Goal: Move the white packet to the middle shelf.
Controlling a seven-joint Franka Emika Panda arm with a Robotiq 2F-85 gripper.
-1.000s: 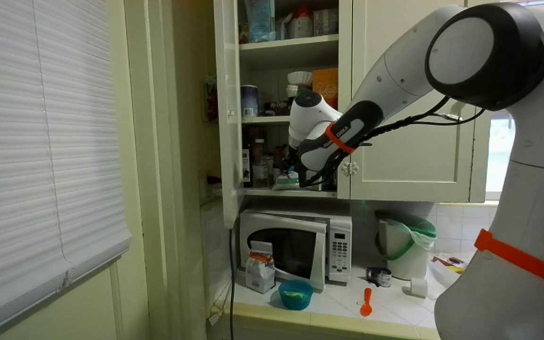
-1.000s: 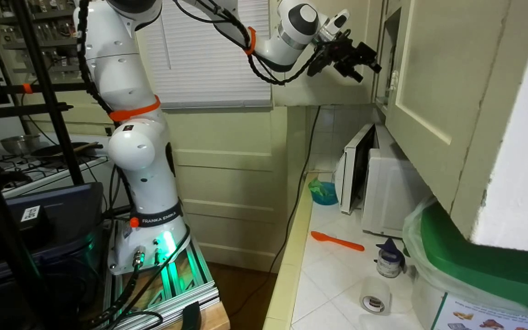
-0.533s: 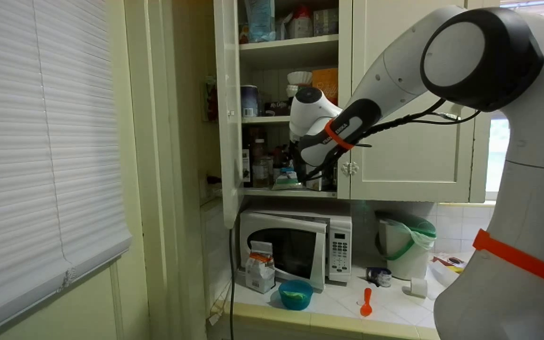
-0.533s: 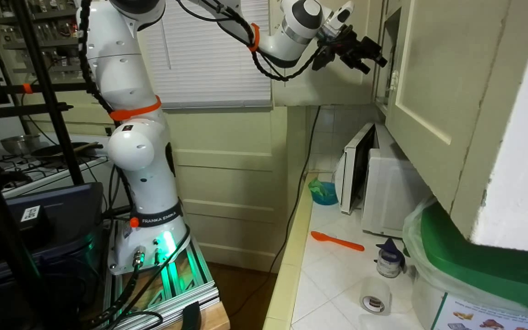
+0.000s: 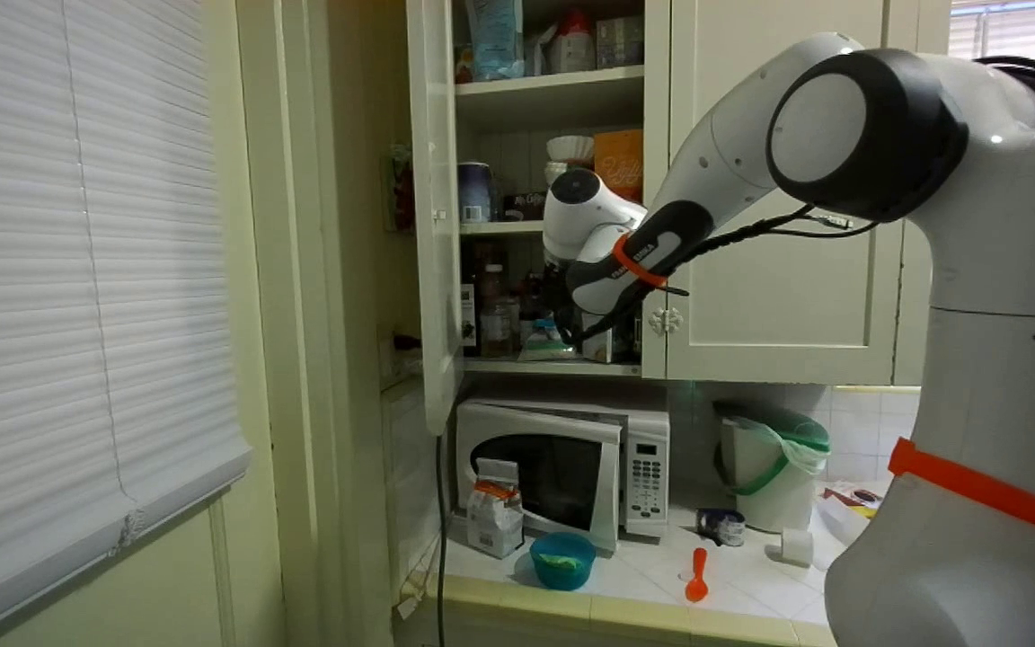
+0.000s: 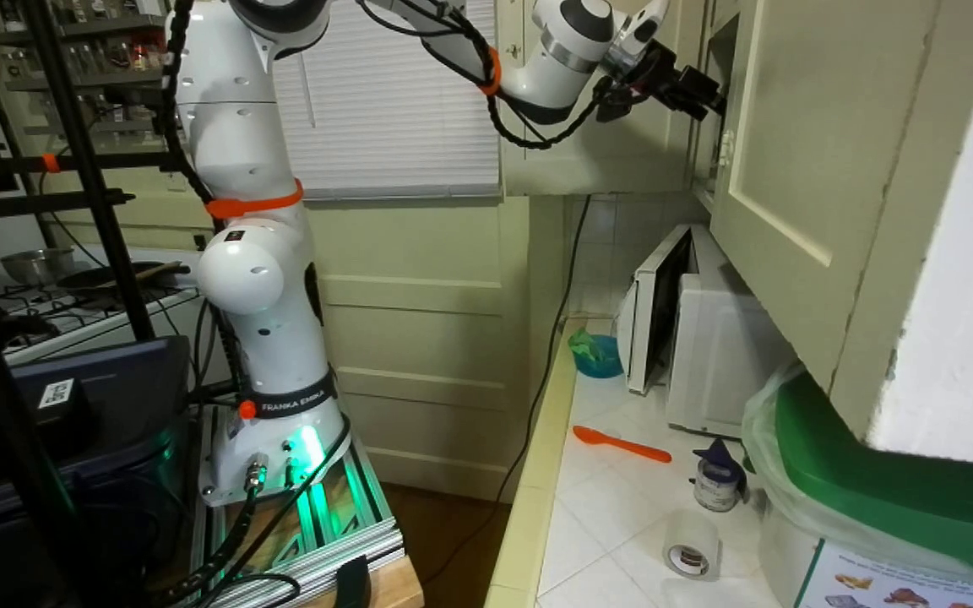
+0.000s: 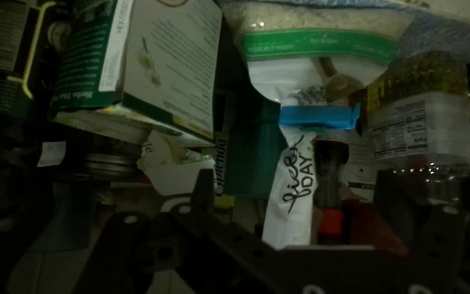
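White packet [image 7: 290, 75], bottom shelf [image 5: 553, 367]; end effector [image 7: 298, 179] spread.

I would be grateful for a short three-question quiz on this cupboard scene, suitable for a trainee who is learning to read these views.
1. Short answer: Where does the white packet with the green band rest?
2. True or false: The gripper is open.
3. Multiple choice: What colour is the clip on the packet? A) red B) blue C) yellow

Key:
1. On the bottom shelf, below the middle shelf.
2. True; its fingers stand apart in the wrist view.
3. B
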